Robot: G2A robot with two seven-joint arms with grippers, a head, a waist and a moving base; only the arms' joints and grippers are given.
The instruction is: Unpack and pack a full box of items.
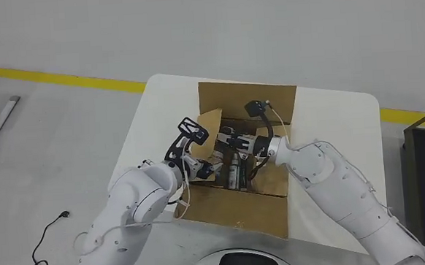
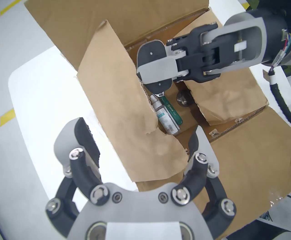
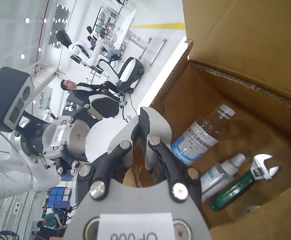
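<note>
1. On the white table (image 1: 328,111) stood the open cardboard box (image 1: 235,208), with one side flap (image 2: 118,97) torn along its edge.
2. Lying inside, side by side, were a clear bottle (image 3: 200,138) with a blue-and-white printed label, a small spray bottle (image 3: 218,175) with teal print, and a wrench (image 3: 241,184) with a green handle (pale lettering, too small to make out).
3. Left gripper (image 2: 138,127): fingers spread, one on either side of the torn flap.
4. Right gripper (image 3: 139,116): over the box, with fingers pressed together at that flap's upper edge. Could not tell whether they pinched the cardboard.

White rounded table (image 1: 336,117) w/ open cardboard box (image 1: 235,204) sat on it, flaps out
</note>
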